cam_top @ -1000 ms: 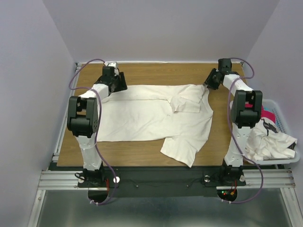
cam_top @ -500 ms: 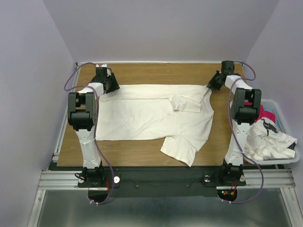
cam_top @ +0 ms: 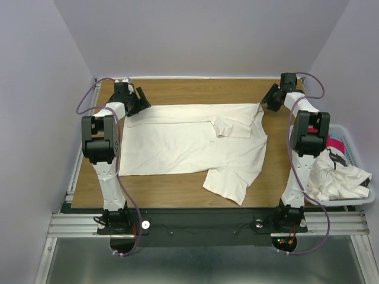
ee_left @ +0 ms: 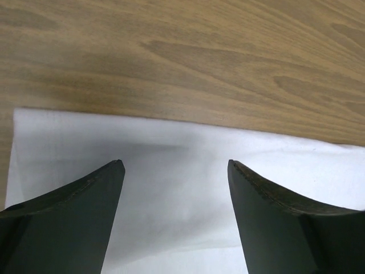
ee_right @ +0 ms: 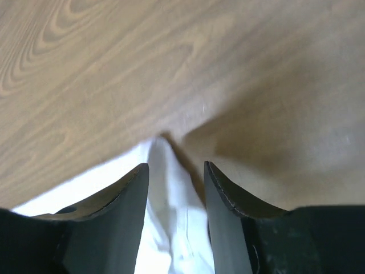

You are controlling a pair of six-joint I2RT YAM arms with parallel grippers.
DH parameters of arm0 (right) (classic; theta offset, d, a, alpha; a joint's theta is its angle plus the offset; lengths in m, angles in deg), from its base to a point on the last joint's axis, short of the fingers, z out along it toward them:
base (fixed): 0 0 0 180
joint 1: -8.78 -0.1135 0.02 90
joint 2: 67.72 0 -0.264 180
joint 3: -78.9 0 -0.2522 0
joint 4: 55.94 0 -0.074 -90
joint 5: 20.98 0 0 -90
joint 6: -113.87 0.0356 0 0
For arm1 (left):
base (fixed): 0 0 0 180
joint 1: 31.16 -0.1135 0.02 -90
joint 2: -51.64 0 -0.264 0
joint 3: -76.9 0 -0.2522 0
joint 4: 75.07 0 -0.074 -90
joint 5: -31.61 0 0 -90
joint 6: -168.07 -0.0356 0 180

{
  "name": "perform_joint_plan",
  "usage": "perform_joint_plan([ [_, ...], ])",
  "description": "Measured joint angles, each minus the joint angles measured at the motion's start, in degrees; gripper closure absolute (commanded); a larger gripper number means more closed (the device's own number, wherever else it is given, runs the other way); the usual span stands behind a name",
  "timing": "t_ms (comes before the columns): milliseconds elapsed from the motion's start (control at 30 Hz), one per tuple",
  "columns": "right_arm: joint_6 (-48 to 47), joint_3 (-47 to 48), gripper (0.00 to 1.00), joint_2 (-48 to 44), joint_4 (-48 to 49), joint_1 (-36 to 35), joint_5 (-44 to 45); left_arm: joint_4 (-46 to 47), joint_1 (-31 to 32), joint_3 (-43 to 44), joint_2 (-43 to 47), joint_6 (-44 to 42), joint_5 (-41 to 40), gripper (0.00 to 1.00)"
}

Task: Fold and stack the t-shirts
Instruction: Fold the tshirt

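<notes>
Left gripper (ee_left: 175, 165): jaws wide apart, holding nothing. It hovers over the far-left corner of the off-white t-shirt (cam_top: 189, 145); cloth edge runs below and just ahead of fingertips, bare wooden table (cam_top: 177, 89) beyond.

Right gripper (ee_right: 175, 165): jaws part-open, no grip seen. Pointed far-right corner of same tee lies between fingers, shadow gap beside right finger.

Tee lies spread flat between the 2 grippers, 1 sleeve folded in.

Well behind right gripper, beside its arm: white slatted basket (cam_top: 358, 160) with magenta-red t-shirt (cam_top: 336, 144) and white t-shirt with dark markings (cam_top: 337, 174).
</notes>
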Motion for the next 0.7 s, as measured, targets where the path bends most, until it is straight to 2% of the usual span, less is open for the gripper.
perform_joint_plan([
  [133, -0.5, -8.4, 0.55, -8.9, -0.6, -1.0, -0.1, -2.0, 0.5, -5.0, 6.7, 0.9, -0.4, 0.18],
  [200, -0.7, -12.0, 0.59, -14.3, -0.6, -2.3, -0.7, -2.9, 1.4, -6.9, 11.1, 1.3, -1.3, 0.24],
  [367, 0.2, -19.0, 0.63, -23.8, 1.3, -6.6, -4.2, -1.5, 10.0, -8.3, 21.2, 1.7, -1.6, 0.25],
  [533, 0.5, -22.7, 0.64, -24.3, 2.3, -12.3, -7.4, 1.5, 19.9, -14.1, 24.1, 1.6, 0.0, 0.25],
  [700, 1.2, -25.1, 0.64, -22.1, 5.9, -18.6, -9.5, -0.1, 19.3, -24.7, 24.2, 1.3, -1.6, 0.25],
])
